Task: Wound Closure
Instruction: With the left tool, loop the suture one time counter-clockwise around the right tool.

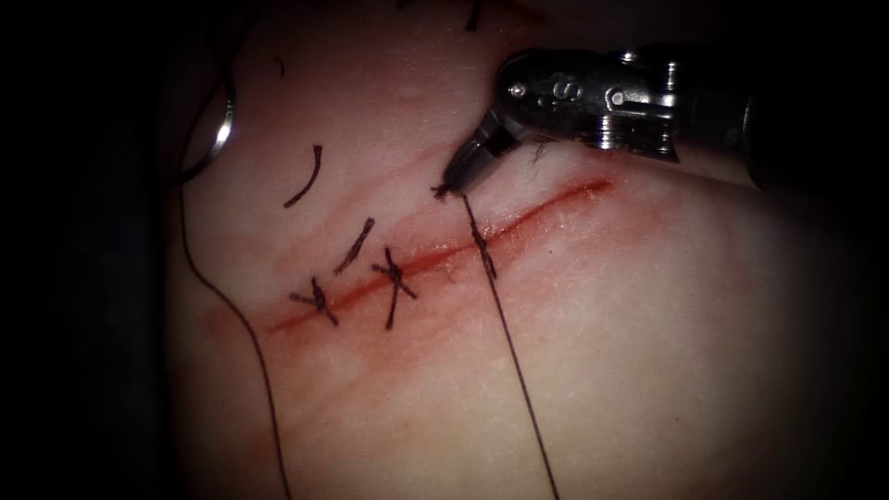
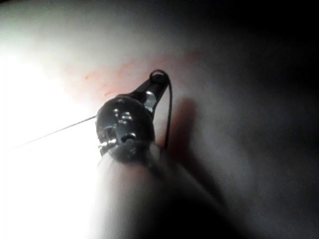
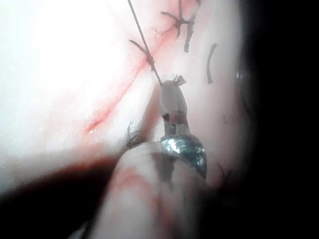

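My right tool (image 1: 451, 183) comes in from the upper right, its jaws shut on the short frayed end of the thread (image 1: 505, 329) just above the cut (image 1: 546, 206). From there the thread runs taut over a knot (image 1: 482, 243) on the cut and down out of view. The right wrist view shows the same grip (image 3: 171, 85) and knot (image 3: 149, 59). In the left wrist view my left tool (image 2: 158, 78) is shut on thread (image 2: 170, 107) that loops at its tip. The curved needle (image 1: 222, 120) lies free at the tissue's far left edge, outside the tissue.
Two tied stitches (image 1: 319, 301) (image 1: 394, 278) cross the lower part of the cut. Cut ends of thread (image 1: 304, 176) (image 1: 355, 245) lie above it. A slack strand (image 1: 243, 324) trails from the needle down the left side. Red fluid stains the cut's edges.
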